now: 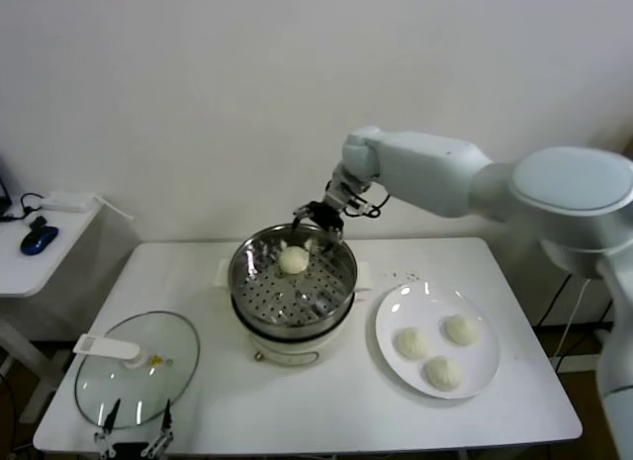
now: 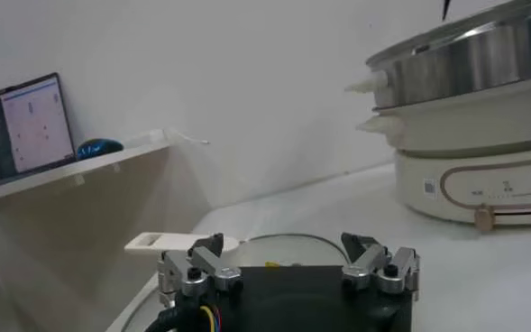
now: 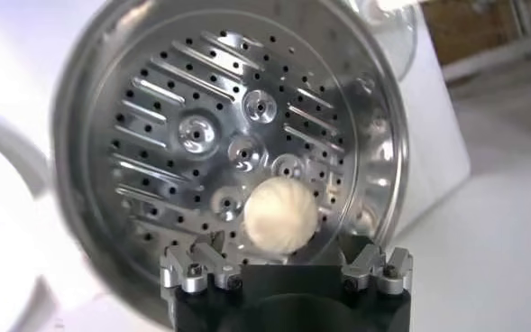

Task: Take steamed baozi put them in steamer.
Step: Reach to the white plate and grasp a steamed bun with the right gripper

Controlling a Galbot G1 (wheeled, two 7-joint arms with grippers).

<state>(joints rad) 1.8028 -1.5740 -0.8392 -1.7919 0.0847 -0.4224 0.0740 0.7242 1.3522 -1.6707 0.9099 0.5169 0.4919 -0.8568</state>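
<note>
right gripper (image 1: 315, 226): spread, above steamer (image 1: 293, 282) rim, frame centre | one baozi (image 1: 293, 260) on steamer floor | three baozi (image 1: 436, 349) on plate (image 1: 386, 326), lower right | left gripper (image 2: 288, 269): spread, lower left, over lid (image 1: 134, 369)

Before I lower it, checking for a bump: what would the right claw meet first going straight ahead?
Probably the bun lying on the steamer's perforated floor, just ahead of the open right claw; depth is uncertain.
</note>
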